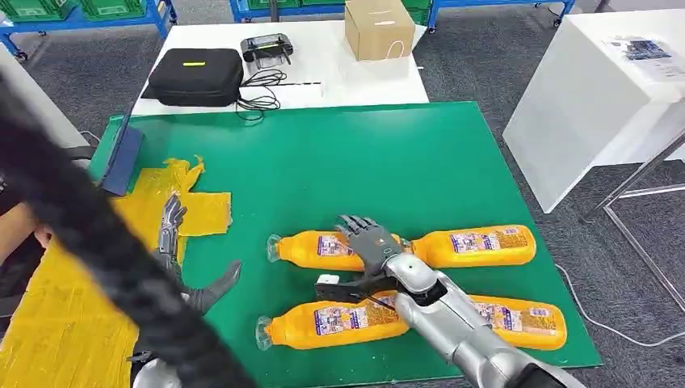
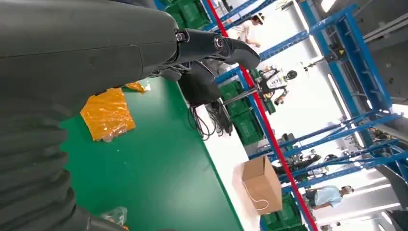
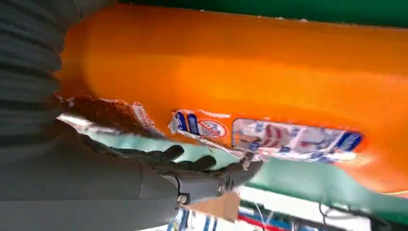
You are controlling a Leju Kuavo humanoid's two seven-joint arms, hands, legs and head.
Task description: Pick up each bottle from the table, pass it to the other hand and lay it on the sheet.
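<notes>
Closest to my head camera, a thick black cable (image 1: 97, 242) cuts across the left side, hiding part of the left arm. From that view I see my right hand (image 1: 370, 240) lying over the far left bottle (image 1: 323, 250), fingers spread across it, where its base meets the far right bottle (image 1: 483, 246). Whether it actually grips I cannot tell. The right wrist camera gives what the head view lacks: orange plastic and a torn label right against the fingers (image 3: 192, 163). My left hand (image 1: 174, 242) is open with nothing in it, fingers apart, above the edge of the yellow sheet (image 1: 60, 315). The left wrist view looks past its thumb (image 2: 226, 48) toward a cardboard box (image 2: 262, 185). Two nearer bottles (image 1: 331, 322) (image 1: 517, 319) lie on the green table (image 1: 363, 162).
</notes>
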